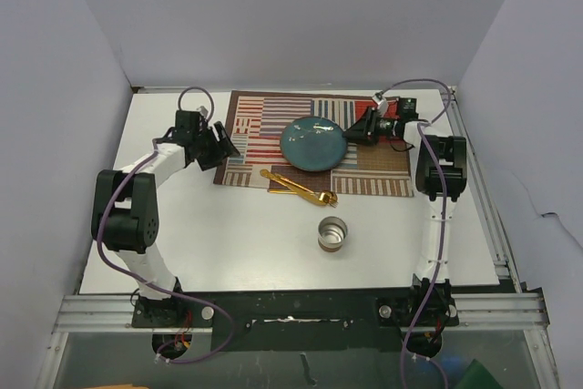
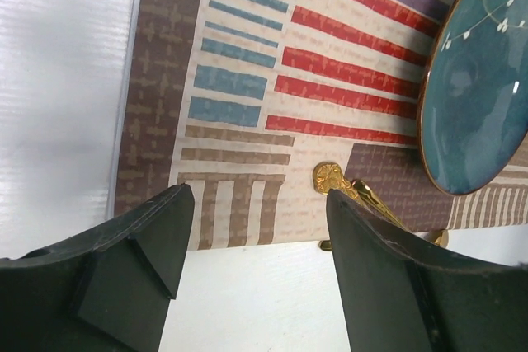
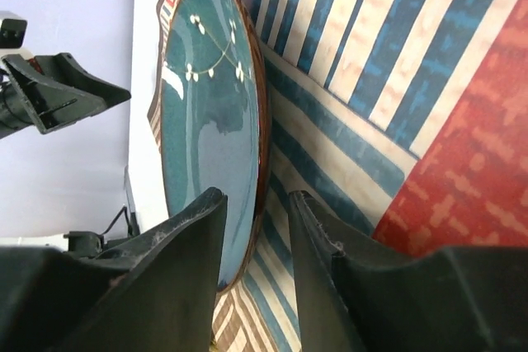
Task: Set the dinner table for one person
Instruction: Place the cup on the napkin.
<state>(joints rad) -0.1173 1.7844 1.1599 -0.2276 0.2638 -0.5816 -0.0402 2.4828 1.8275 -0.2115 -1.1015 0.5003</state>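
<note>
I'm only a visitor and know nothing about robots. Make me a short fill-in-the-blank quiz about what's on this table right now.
1. The round teal ceramic plate lies ____ the striped patchwork cloth placemat.
2. The fingers of the ____ gripper straddle that plate's rim.
3. ____ golden metal utensils lie together at the placemat's near edge.
4. The small shiny metal cup stands on the white tabletop with its opening facing ____.
Missing words: on; right; three; up.

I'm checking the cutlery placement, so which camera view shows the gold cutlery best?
The top external view: the gold cutlery lies fully visible across the placemat edge. The left wrist shows only parts; the right wrist shows none.
</note>
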